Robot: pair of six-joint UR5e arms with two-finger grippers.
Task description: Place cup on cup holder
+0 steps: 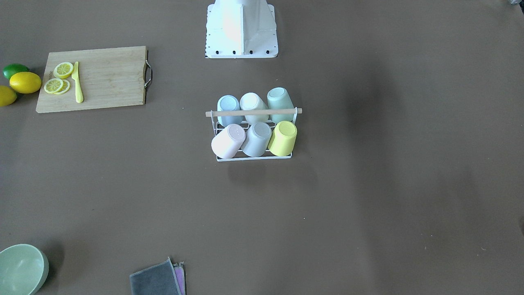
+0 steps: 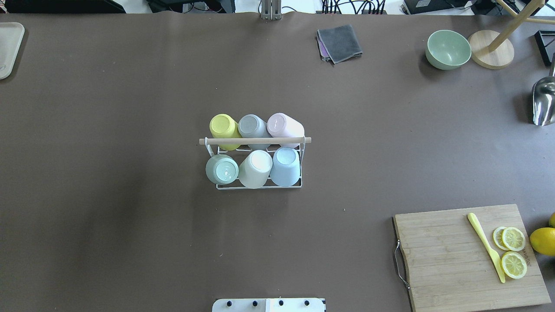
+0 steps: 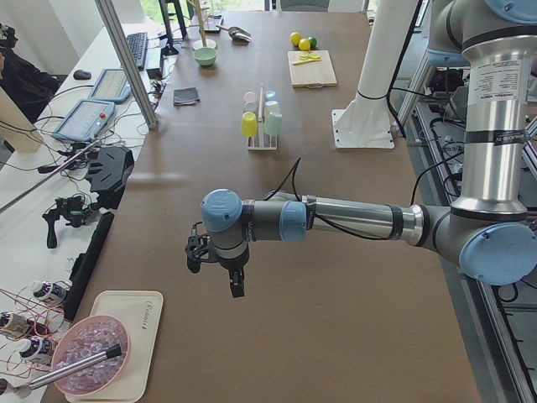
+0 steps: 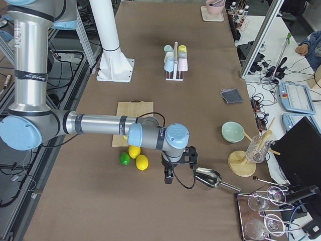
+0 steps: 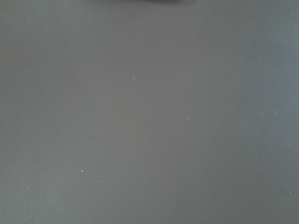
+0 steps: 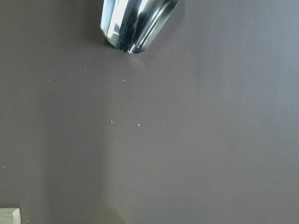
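The cup holder, a white wire rack with a light wooden rod across its top, stands mid-table, also seen in the front view. Several cups sit upside down and tilted on it: yellow, grey and pink in the far row, green, white and blue in the near row. My left gripper hovers over bare table far to the left of the holder. My right gripper hovers far to the right, beside a metal scoop. I cannot tell whether either is open or shut.
A wooden cutting board with lemon slices and a yellow knife lies near right. Whole lemons and a lime lie beside it. A green bowl, a grey cloth and a white tray line the far edge.
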